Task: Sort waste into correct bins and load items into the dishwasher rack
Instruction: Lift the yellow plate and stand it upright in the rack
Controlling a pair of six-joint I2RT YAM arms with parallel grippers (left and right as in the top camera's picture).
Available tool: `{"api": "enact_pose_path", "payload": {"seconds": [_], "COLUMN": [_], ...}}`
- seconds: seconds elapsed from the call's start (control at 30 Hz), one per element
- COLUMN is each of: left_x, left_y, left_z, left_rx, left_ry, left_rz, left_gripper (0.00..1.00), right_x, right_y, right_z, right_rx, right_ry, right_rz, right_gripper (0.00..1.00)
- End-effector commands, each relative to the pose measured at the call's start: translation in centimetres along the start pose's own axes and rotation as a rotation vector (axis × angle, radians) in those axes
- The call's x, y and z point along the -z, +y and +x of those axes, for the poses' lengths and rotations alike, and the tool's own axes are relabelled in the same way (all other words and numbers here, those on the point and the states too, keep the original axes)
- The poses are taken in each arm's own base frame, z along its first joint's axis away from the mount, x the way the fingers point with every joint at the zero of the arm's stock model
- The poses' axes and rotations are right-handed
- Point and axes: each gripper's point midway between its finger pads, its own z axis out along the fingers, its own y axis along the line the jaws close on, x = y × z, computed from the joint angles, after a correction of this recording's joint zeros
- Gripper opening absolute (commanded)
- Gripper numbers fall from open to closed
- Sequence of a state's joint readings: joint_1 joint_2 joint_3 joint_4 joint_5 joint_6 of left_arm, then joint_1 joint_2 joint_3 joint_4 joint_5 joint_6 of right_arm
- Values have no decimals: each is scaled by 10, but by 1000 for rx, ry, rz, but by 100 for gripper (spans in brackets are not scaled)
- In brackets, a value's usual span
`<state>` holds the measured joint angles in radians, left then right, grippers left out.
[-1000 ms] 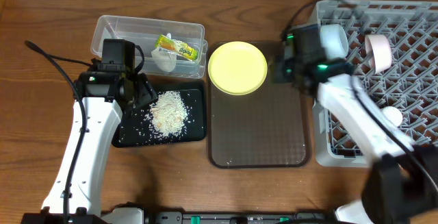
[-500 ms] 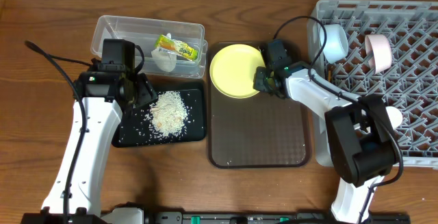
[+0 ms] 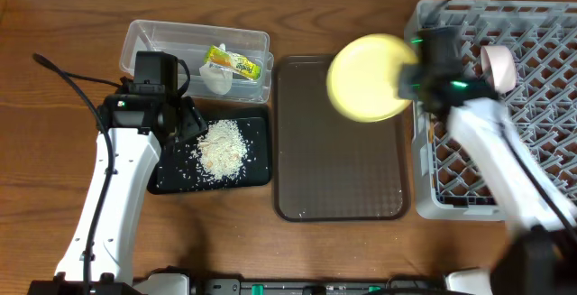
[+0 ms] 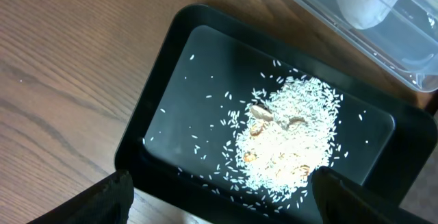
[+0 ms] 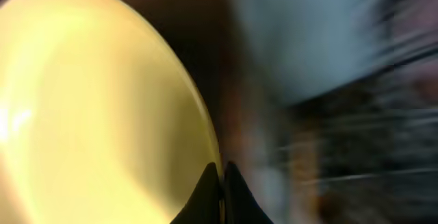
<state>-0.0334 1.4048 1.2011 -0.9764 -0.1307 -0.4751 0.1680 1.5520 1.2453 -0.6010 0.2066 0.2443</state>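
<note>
My right gripper (image 3: 407, 80) is shut on the rim of the round yellow plate (image 3: 368, 78) and holds it in the air, between the brown serving tray and the grey dishwasher rack (image 3: 532, 106). In the right wrist view the plate (image 5: 96, 107) fills the left side, pinched at its edge by my fingers (image 5: 220, 183); the rest is blurred. My left gripper (image 4: 219, 196) is open above the black tray (image 3: 257, 173), over a heap of white rice crumbs (image 4: 287, 138). The clear tub (image 3: 144, 38) holds the snack wrapper (image 3: 236, 62) and the white scrap (image 3: 215, 78).
The brown serving tray (image 3: 338, 160) lies in the middle. A pale cup (image 3: 499, 67) stands in the rack. The clear tub's corner (image 4: 383, 39) shows at the top right of the left wrist view.
My right gripper has taken hold of the yellow plate, lifted it off the brown tray and carried it right towards the rack. The left arm has not moved.
</note>
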Motion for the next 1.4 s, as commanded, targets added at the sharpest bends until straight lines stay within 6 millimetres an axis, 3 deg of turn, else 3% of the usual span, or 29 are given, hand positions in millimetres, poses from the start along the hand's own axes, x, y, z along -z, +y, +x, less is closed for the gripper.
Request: {"api": "enact_pose_path", "payload": {"seconds": [0.0, 0.2, 0.3, 0.4, 0.8, 0.9, 1.0, 1.07, 1.2, 1.37], "left_x": [-3, -3, -3, -3, -3, -3, -3, -3, 3, 22], "left_y": [4, 4, 4, 4, 3, 3, 1, -3, -9, -27], "left_z": [1, 1, 1, 1, 1, 1, 2, 4, 5, -15], "left_rx": [11, 11, 11, 11, 11, 11, 11, 11, 14, -71], "left_ry": [6, 6, 6, 6, 7, 8, 15, 27, 25, -87], "left_rz": [-19, -19, -19, -19, -17, -15, -3, 18, 66, 162], "left_gripper": [86, 86, 86, 86, 86, 86, 86, 86, 86, 86], "right_x": [43, 107, 125, 126, 68, 63, 54, 49, 52, 87], "right_y": [-59, -156, -191, -202, -179, -168, -147, -131, -98, -24], "right_z": [-29, -46, -37, -26, 1, 0, -3, -5, -13, -42], "right_rx": [157, 224, 241, 252, 218, 159, 136, 140, 121, 87], "right_ry": [-113, -161, -92, -25, 91, 57, 26, 15, -43, -212], "right_rz": [194, 596, 777, 827, 704, 681, 576, 497, 300, -157], "right_gripper": [1, 0, 1, 1, 1, 8, 44, 56, 58, 68]}}
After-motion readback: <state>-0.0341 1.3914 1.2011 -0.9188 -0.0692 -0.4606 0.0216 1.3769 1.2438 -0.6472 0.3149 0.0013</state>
